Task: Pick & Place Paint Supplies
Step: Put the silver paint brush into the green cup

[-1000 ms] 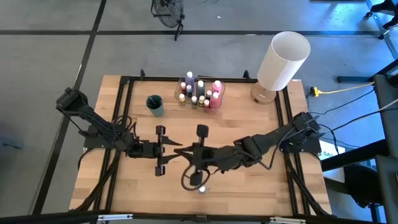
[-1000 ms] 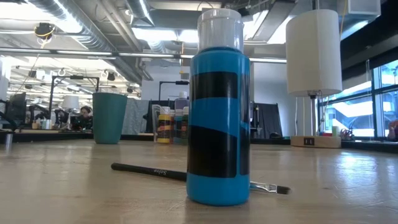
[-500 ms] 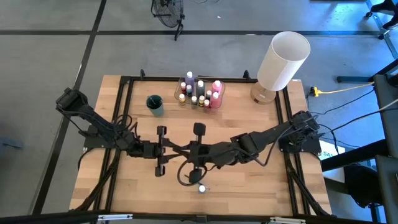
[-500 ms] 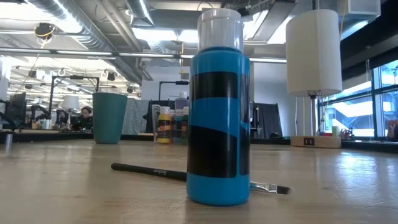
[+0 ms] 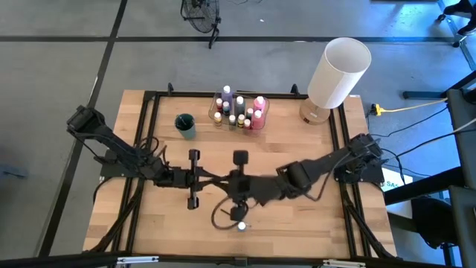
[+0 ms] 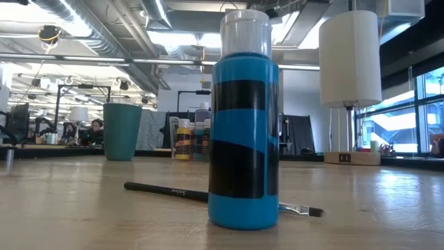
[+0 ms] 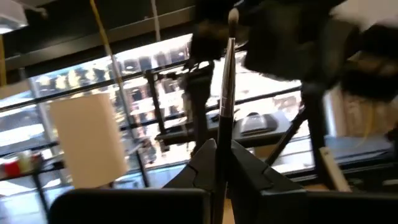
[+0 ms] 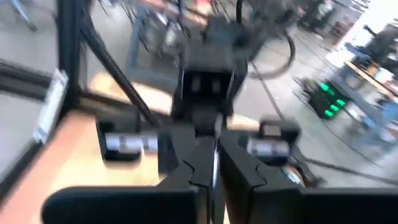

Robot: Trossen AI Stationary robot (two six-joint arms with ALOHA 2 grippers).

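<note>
Above the middle of the table my two grippers meet tip to tip. A thin dark-handled paintbrush (image 7: pixel 224 93) spans between them. My left gripper (image 5: pixel 208 179) is shut on it from the left, and my right gripper (image 5: pixel 224 181) is opening around it from the right. A blue paint bottle (image 6: pixel 244 139) with a pale cap stands upright near the table's front edge (image 5: pixel 239 225). A second paintbrush (image 6: pixel 173 191) lies flat on the wood behind it. The clear container (image 5: pixel 239 110) holds several small paint bottles at the far middle. My left gripper pinches the paintbrush's dark handle (image 7: pixel 219 152) between its two fingertips, coming about level from the table's left. The brush sticks out ahead of the fingers, bristle end (image 7: pixel 233 15) toward the other arm, clear of the table. My right gripper is opening around the brush's bristle end, coming from the table's right and slanting slightly down. The brush hangs clear of the table.
A teal cup (image 5: pixel 185 125) stands at the far left of the container. A large white cylinder (image 5: pixel 338 71) on a wooden base stands at the far right corner. A dark cable loop (image 5: pixel 222 216) hangs under the right arm near the blue bottle. A black frame edges the table.
My left gripper's fingers, spread a second ago, have shut on the paintbrush that my right gripper held out. Both hands have stayed nearly in place above the table's middle. The bottle and the lying brush have not moved.
</note>
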